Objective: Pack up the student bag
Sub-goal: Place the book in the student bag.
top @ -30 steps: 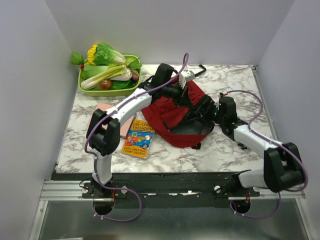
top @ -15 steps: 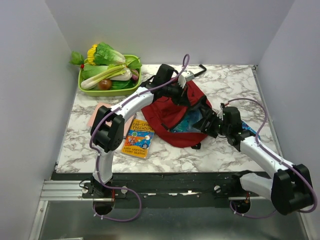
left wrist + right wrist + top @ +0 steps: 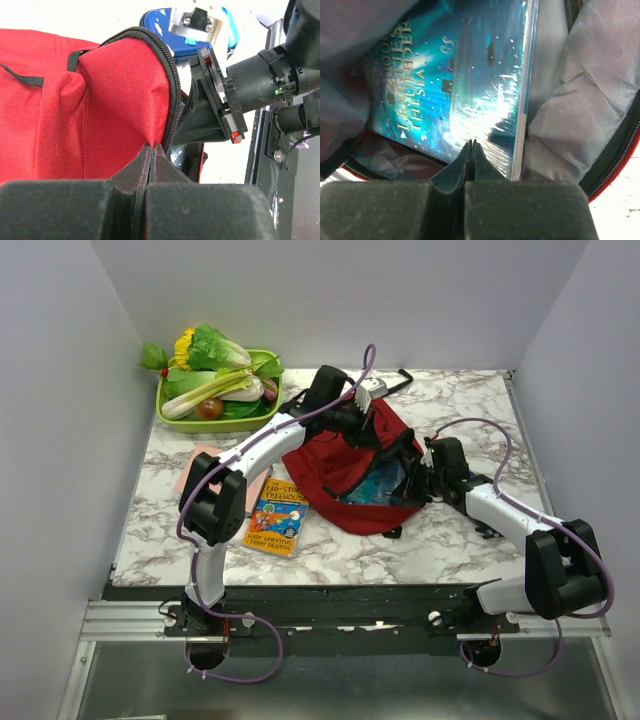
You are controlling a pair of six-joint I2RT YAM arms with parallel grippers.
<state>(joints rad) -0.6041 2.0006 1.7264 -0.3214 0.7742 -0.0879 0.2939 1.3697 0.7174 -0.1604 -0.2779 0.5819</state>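
The student bag [image 3: 335, 465], dark red with black zipper trim, lies mid-table with its mouth facing right. My left gripper [image 3: 383, 428] is shut on the bag's upper rim and holds the mouth up; in the left wrist view the red fabric [image 3: 125, 100] runs into the shut jaws [image 3: 152, 146]. A blue book [image 3: 378, 480] with gold lettering lies inside the bag [image 3: 455, 75]. My right gripper [image 3: 408, 480] is at the mouth. Its jaws [image 3: 471, 143] are pressed together with nothing between them, tips right at the book's near edge.
A green tray of vegetables [image 3: 215, 390] stands at the back left. A colourful book [image 3: 277, 515] and a pink notebook [image 3: 205, 472] lie left of the bag. A blue patterned pencil case [image 3: 152, 22] shows behind the right arm [image 3: 260, 75]. The bag's grey lining [image 3: 580, 100] bunches beside the book.
The right gripper went from open to shut. It drew back a little out of the bag, then came up to the mouth again, leaving the blue book inside. The left arm held still.
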